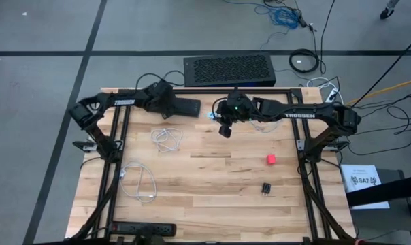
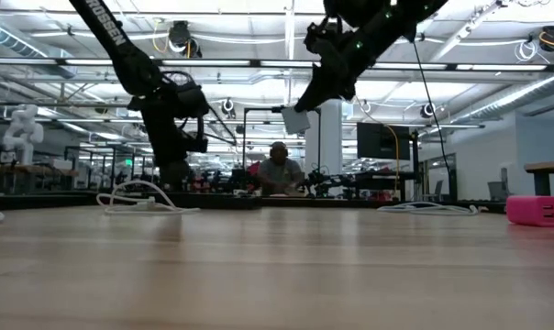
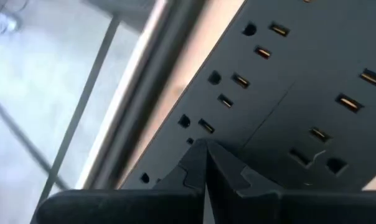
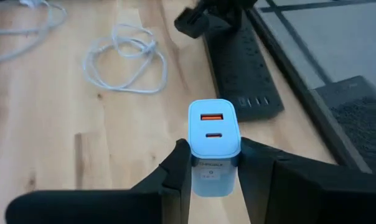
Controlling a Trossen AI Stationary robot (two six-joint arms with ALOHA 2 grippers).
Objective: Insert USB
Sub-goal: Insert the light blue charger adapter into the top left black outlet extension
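My right gripper (image 4: 215, 154) is shut on a pale blue USB charger block (image 4: 213, 130) with an orange port and a smaller port on its end face. In the low view the charger (image 2: 295, 119) hangs well above the table. In the high view it (image 1: 224, 131) is near the table's far middle. A black power strip (image 1: 186, 106) lies flat along the far edge; its USB ports (image 4: 253, 101) face the charger. My left gripper (image 3: 205, 149) is shut, its tip on the strip's outlet face. My left gripper touches the power strip's top face (image 3: 238, 134) with its shut fingertips, beside a row of outlets, slanting down from above. The strip lies flat on the table. My right gripper pinches the charger block by its two side faces (image 4: 194, 158) between both fingers, at the end away from the ports. The charger is lifted clear of the table, ports pointing back toward the wrist camera.
A coiled white cable (image 1: 166, 139) lies left of the charger, another (image 1: 139, 182) nearer the left front. A pink block (image 1: 271, 159) and a small black item (image 1: 266, 188) lie to the right. A second power strip (image 1: 144, 229) sits at the near edge.
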